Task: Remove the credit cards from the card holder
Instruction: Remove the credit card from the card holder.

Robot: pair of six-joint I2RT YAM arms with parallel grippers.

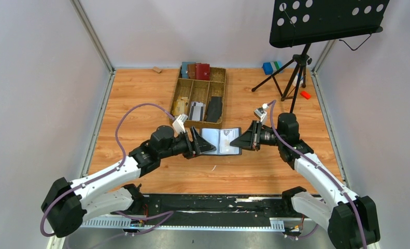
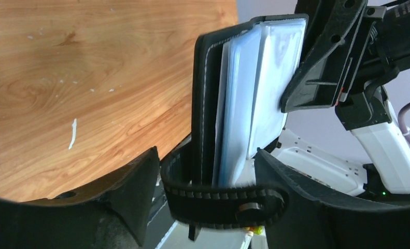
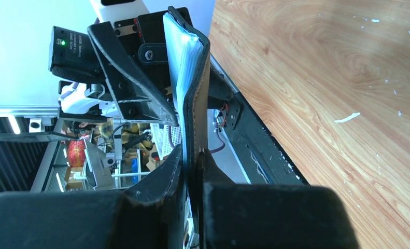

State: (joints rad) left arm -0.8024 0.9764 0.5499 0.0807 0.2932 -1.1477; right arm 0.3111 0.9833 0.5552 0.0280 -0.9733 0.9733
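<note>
The black card holder (image 1: pixel 222 141) hangs open above the table between both grippers, its grey-blue sleeve pages (image 2: pixel 254 93) fanned out. My right gripper (image 1: pixel 240 141) is shut on the holder's right cover edge (image 3: pixel 197 78), fingertips pinched together (image 3: pixel 192 155). My left gripper (image 1: pixel 205 143) is open, jaws wide on either side of the holder's left edge and closure tab (image 2: pixel 223 205), one finger (image 3: pixel 135 83) on the page side. Pale cards inside the sleeves are hard to tell apart. Whitish-grey cards (image 1: pixel 195 110) lie in a tray compartment.
A wooden divided tray (image 1: pixel 225 93) stands behind the holder, with red, brown and blue wallets (image 1: pixel 196 70) at its back and a long black flat piece (image 1: pixel 214 109). A music stand tripod (image 1: pixel 296 78) stands back right, near blue-green blocks (image 1: pixel 271 67) and an orange piece (image 1: pixel 305 95).
</note>
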